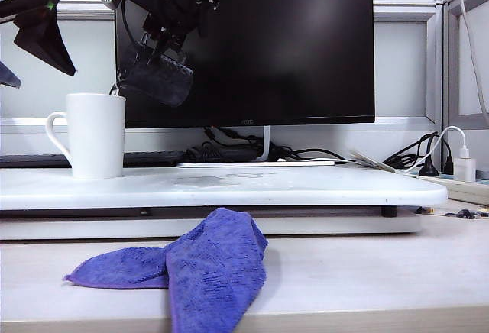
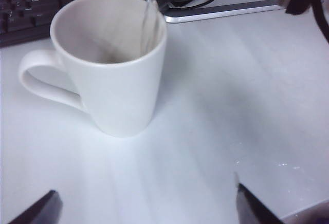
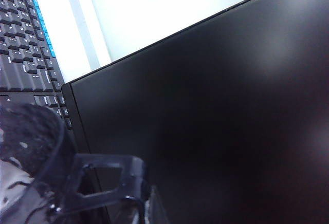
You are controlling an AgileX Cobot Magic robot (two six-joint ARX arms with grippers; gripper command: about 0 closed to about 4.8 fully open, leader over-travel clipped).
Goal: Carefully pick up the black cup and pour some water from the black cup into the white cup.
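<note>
Up top in the exterior view, the right gripper (image 1: 157, 46) is clamped shut on the small dark smoky faceted mug, the black cup (image 1: 155, 79), holding it tipped over on its side in front of the black monitor (image 1: 290, 43). Its mouth points down at the tall plain white ceramic mug, the white cup (image 1: 95, 134), which stands upright on the white table (image 1: 306, 184), handle to the left. The left gripper (image 1: 38, 31) hangs up at the far left, holding nothing. A crumpled purple cloth (image 1: 199, 264) lies on the lower surface out front.

Left wrist view: a thin clear stream of water (image 2: 149, 23) runs down inside the white cup's (image 2: 115, 80) rim. The left gripper (image 2: 146, 208) is spread wide and empty, near the cup but not touching. A dark keyboard (image 2: 31, 3) sits behind.

Right wrist view: the black cup's (image 3: 36, 167) wet wall and handle sit close up, with the monitor (image 3: 216, 121) filling most of the shot and the keyboard (image 3: 25, 54) beyond.
</note>
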